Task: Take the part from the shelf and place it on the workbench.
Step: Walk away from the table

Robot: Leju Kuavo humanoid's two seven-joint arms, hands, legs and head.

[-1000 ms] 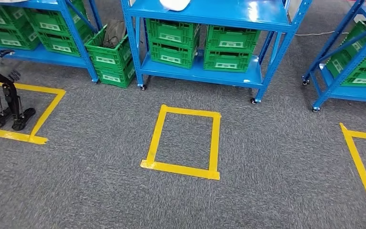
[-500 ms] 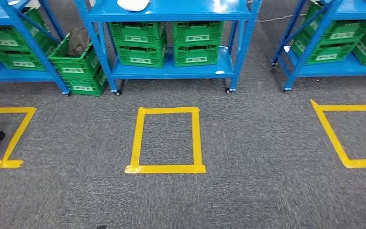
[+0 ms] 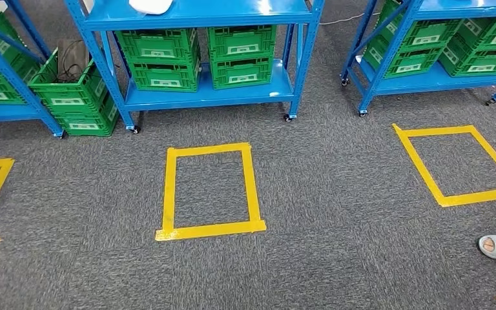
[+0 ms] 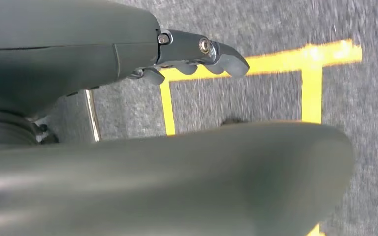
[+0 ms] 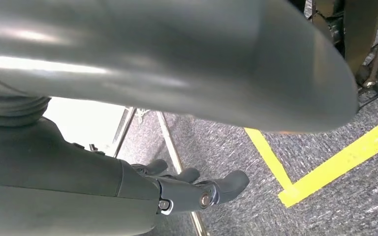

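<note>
Both hands are empty right now. The left hand (image 4: 197, 56) hangs over the grey carpet (image 3: 336, 194) with its fingers (image 4: 229, 59) loosely apart and slightly curled, yellow tape lines on the floor just beyond them. The right hand (image 5: 192, 189) looks the same, fingers spread, a yellow tape corner (image 5: 288, 194) near its fingertips. The part (image 3: 150, 6), I think that's the white thing cut off at the picture's edge, lies on the top level of the middle blue shelf (image 3: 200, 97), well away from either hand. Green crates (image 3: 197, 55) sit on the level below it.
</note>
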